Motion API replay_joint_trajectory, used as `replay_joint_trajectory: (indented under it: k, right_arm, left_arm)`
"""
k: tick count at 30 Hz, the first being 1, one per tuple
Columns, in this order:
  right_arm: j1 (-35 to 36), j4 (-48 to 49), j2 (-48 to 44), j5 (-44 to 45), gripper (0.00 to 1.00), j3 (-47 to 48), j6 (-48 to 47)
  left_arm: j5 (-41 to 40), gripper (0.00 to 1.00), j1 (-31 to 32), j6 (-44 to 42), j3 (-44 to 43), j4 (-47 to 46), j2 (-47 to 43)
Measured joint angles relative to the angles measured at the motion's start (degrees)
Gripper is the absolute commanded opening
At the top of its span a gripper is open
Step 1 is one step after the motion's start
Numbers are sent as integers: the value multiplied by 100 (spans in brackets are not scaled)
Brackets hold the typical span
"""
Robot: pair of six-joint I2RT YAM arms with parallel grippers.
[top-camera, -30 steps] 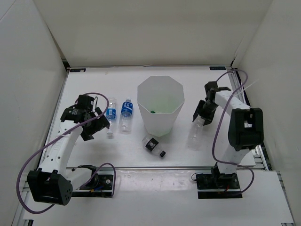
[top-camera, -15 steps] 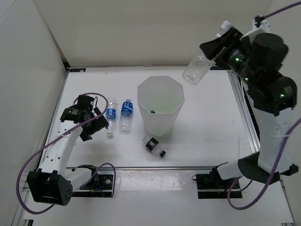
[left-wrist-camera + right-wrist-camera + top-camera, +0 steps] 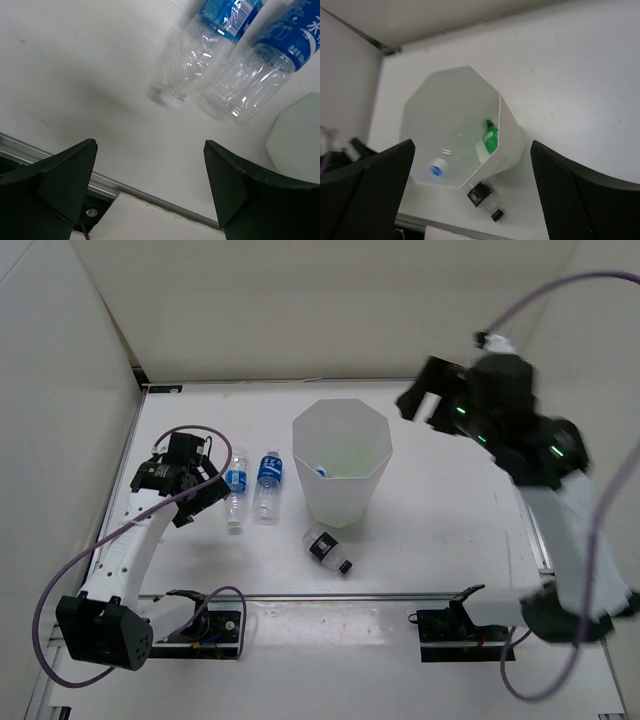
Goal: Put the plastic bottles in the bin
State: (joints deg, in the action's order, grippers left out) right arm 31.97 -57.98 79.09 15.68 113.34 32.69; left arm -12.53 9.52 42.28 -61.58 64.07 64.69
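L gripper [image 3: 150, 170]: jaws apart, empty. Two blue-label bottles [image 3: 200, 60] lie side by side just ahead of tips. R gripper [image 3: 472, 170]: jaws apart, empty, bin [image 3: 512, 135] below. Bottles look empty: light, slick, squashy, prob roll. Grab across mid-body, gently.

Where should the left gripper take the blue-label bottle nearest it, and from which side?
Probably the clear tapering part just behind the cap, from above, jaws spanning its width. The bottle lies flat, and its neighbour sits close alongside the label end; the gap looks widest near the cap. The left gripper is open.
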Motion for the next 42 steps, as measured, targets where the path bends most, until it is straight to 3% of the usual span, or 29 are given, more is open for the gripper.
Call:
replay_joint_trajectory:
  k: [2,4,7,9,17,19,20,23,24,28,31,35,38,42]
  right_arm:
    - [24,-20,-1025,81,100,-284,-17]
    - [26,-107,-1432,136,100,328,-20]
    - [87,-326,-1189,7,100,1523,-96]
    - [109,-417,-986,-103,100,1775,-168]
    - [122,-1281,-282,-505,100,1781,-463]
    - [122,-1432,-339,-601,100,1777,-470]
    - [122,-1486,-409,-658,100,1764,-470]
    - [122,-1582,-695,-772,100,1622,-468]
    - [122,-1606,-761,-800,100,1578,-466]
    - [120,-1655,-885,-841,100,1532,-466]
    - [116,-1652,-885,-837,100,1502,-466]
    - [116,-1576,-944,-837,100,1088,-463]
    - [116,-1519,-1003,-837,100,595,-437]
    - [98,-1475,-984,-837,100,186,-376]
  left_arm:
    - [-17,99,0,26,9,-146,142]
    - [-13,99,0,4,39,-393,413]
    - [33,99,0,-258,103,-964,1025]
    - [79,99,0,-461,111,-1331,1517]
    - [267,99,44,-1064,-179,-2284,2916]
    - [282,92,46,-1156,-378,-2441,3254]
    - [289,81,46,-1196,-442,-2518,3403]
    - [358,71,46,-1331,-597,-2588,3716]
    - [378,61,46,-1373,-632,-2597,3720]
    - [352,55,46,-1375,-809,-2413,3709]
    - [63,58,92,-1075,-1565,-1720,3560]
    - [-343,60,389,-619,-3265,-1445,2822]
    - [-295,64,903,-476,-4100,-2098,1965]
    - [48,67,1792,-435,-4264,-2857,1058]
